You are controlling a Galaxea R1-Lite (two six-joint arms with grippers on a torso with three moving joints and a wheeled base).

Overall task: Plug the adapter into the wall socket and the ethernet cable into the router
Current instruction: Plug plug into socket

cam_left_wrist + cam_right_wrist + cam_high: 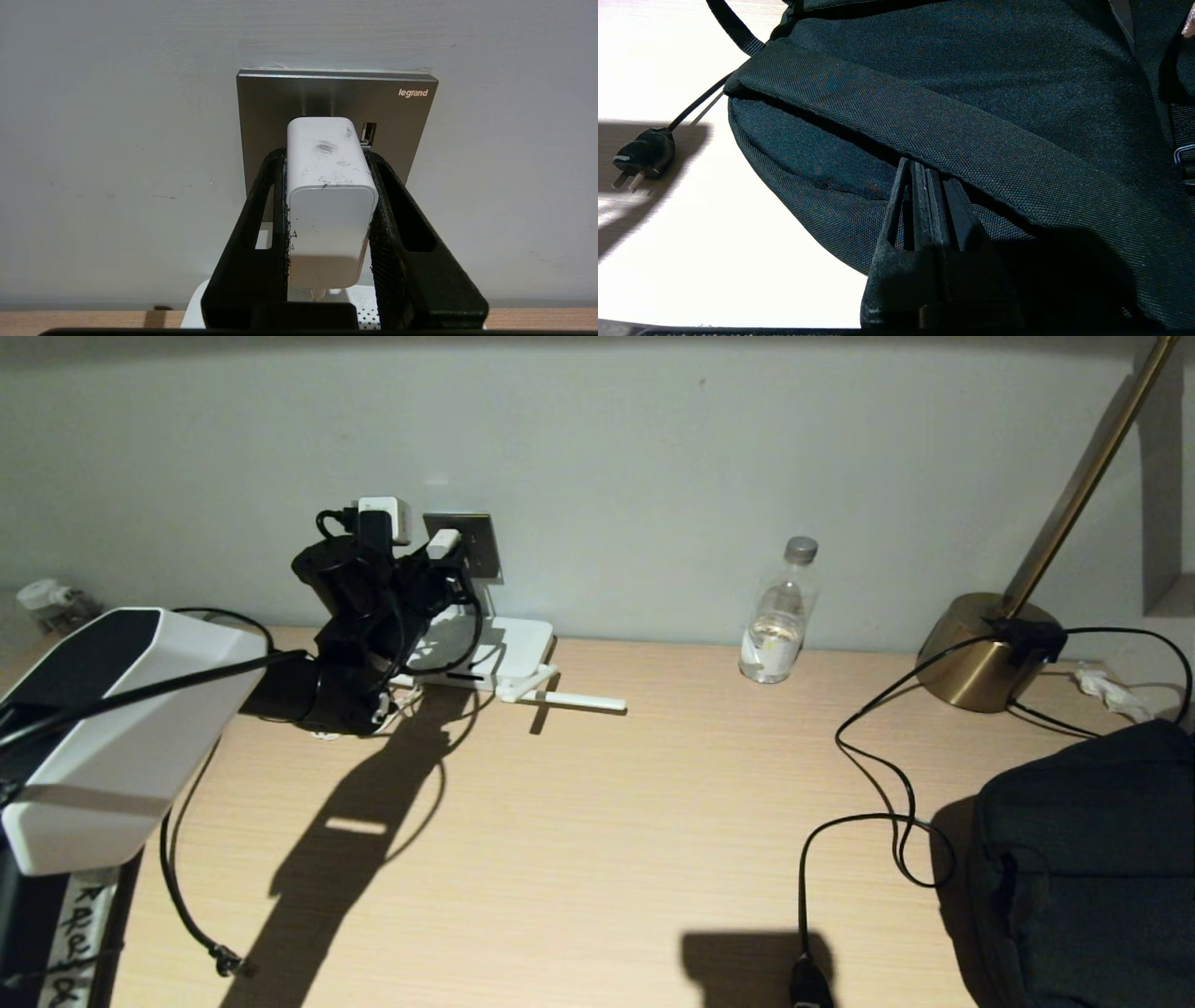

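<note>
Clamped between the 2 fingers of the left gripper (329, 186), the adapter (329, 200) sits with its far end against the wall socket (261, 107). Just below, the router (509, 649) lies on the counter (597, 821) by the wall. Off to the right, the right gripper (927, 196) rests pressed together against a dark bag (971, 93), holding nothing.

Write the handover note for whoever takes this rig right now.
Left gripper: shut on the adapter, held at the socket on the wall; whether it is fully seated cannot be told.
Right gripper: shut, empty, parked against the dark bag.
Router: on the desk under the socket.
Ethernet cable: plug end not identifiable from here.
Left: confirm the adapter is seated, release, then cable into router.
</note>
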